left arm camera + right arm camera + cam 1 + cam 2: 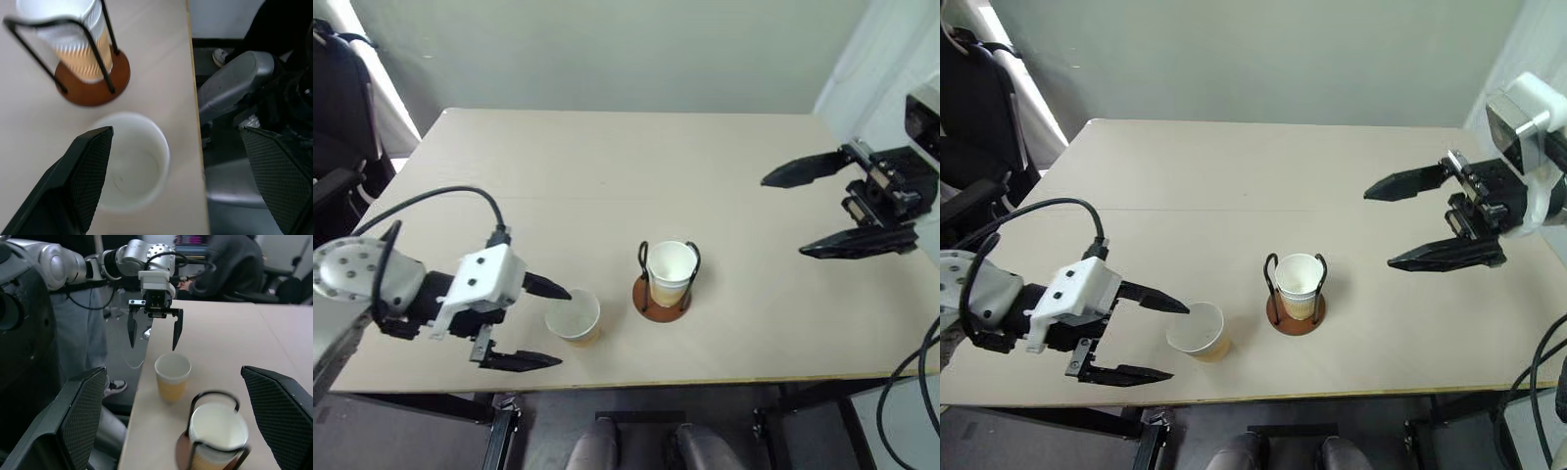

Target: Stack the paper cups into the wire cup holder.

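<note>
Loose paper cup (574, 317) beside left gripper (546, 323).

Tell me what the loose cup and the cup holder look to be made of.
Loose cup: likely paper, with a matte white inside, rolled rim and tan outside.
Cup holder: thin black wire loops, probably metal, on a reddish-brown disc base with a slight sheen, perhaps wood or plastic.

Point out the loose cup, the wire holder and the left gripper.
loose cup (574, 315), left eye view, inside of its open mouth
wire holder (648, 309), left eye view, bare edge of its brown base
left gripper (556, 326), left eye view, midway between its open fingertips
</note>
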You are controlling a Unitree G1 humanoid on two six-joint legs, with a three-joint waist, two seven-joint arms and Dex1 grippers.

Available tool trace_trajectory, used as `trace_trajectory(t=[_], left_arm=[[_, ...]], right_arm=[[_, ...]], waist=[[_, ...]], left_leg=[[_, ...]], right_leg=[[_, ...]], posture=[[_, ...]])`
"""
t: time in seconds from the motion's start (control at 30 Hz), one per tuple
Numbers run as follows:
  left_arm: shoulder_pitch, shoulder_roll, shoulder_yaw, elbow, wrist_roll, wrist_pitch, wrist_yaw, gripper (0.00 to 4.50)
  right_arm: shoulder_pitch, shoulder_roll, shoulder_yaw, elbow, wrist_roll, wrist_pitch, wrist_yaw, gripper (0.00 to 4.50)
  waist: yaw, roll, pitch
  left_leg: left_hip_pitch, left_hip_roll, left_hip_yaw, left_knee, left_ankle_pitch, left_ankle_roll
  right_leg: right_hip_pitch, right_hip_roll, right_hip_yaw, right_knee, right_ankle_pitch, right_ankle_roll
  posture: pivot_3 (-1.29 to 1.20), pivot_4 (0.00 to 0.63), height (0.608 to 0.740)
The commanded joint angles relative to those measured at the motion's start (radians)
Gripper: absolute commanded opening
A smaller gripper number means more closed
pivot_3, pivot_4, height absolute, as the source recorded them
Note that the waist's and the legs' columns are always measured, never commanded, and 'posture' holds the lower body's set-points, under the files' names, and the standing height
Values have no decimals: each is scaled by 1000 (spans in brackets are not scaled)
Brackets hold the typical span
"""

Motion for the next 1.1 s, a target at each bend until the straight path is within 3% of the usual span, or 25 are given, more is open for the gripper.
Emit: trace_trajectory(t=[0.03, 0.1, 0.2, 0.53, 0.87, 0.93, 1.1], left_arm=[[-25, 5, -61, 1, 43, -39, -40, 4500], [-35, 6, -91, 10, 64, -57, -59, 4500], [-36, 7, -144, 30, 130, -103, -79, 3891], [-85, -59, -261, 77, 269, -171, -71, 165], [-149, -76, -250, 141, 267, -200, -111, 61], [-229, -94, -216, 175, 205, -168, -131, 61], [-637, -202, -184, 415, 109, -78, -141, 61]], right_arm=[[9, -22, -76, -79, 60, 31, -47, 4454], [30, -30, -88, -103, 69, 40, -63, 4454], [61, -44, -109, -138, 85, 55, -86, 4500], [119, -83, -171, -196, 129, 75, -152, 4500], [132, -95, -166, -194, 118, 47, -176, 4500], [129, -99, -169, -185, 118, 42, -174, 4500], [98, -103, -206, -152, 164, 64, -198, 4500]], waist=[[-5, 2, 0], [-6, 2, 0], [-4, 2, 0], [0, 2, 0], [1, 2, 0], [4, 2, 0], [10, 1, 0]], left_leg=[[0, 0, 0, 0, 0, 0], [0, 1, 0, 0, 0, 0], [0, 2, -1, 0, 0, 1], [-1, 2, -1, 1, -1, 2], [-1, 2, -1, 1, -2, 3], [-2, 2, -1, 2, -2, 3], [-4, 1, -3, 5, -1, 3]], right_leg=[[0, 0, 0, 0, 0, 0], [0, 2, 0, 0, 0, 0], [0, 3, 0, 0, 0, 0], [0, 3, 1, -2, -1, 2], [0, 3, 1, -1, -1, 3], [0, 3, 1, -1, -1, 3], [0, 3, 0, -1, 1, 5]], posture=[[0, 150, 740], [0, 150, 740], [0, 150, 740], [0, 150, 740], [0, 150, 740], [0, 150, 740], [0, 150, 740]])
